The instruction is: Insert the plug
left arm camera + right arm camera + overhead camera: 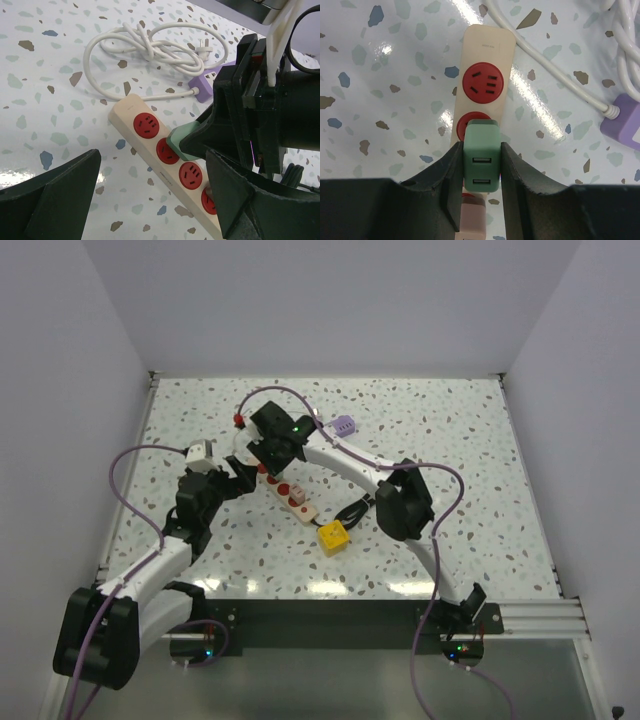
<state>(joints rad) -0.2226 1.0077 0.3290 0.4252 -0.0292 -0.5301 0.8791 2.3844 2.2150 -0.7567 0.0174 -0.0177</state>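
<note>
A cream power strip (291, 494) with red sockets lies mid-table; it also shows in the left wrist view (131, 108) and the right wrist view (487, 45). My right gripper (481, 172) is shut on a green USB plug (481, 150) and holds it right over the second red socket. The plug's prongs are hidden. In the left wrist view the green plug (181, 141) overlaps that socket's edge. My left gripper (155, 200) is open and empty, raised beside the strip, with its right finger (240, 200) over the strip's near part.
A pink plug (474, 216) sits in the strip in front of the green one. A purple adapter (622, 120) with a coiled white cable (150, 47) lies beyond the strip. A yellow block (333, 536) with a black cable lies at the strip's near end.
</note>
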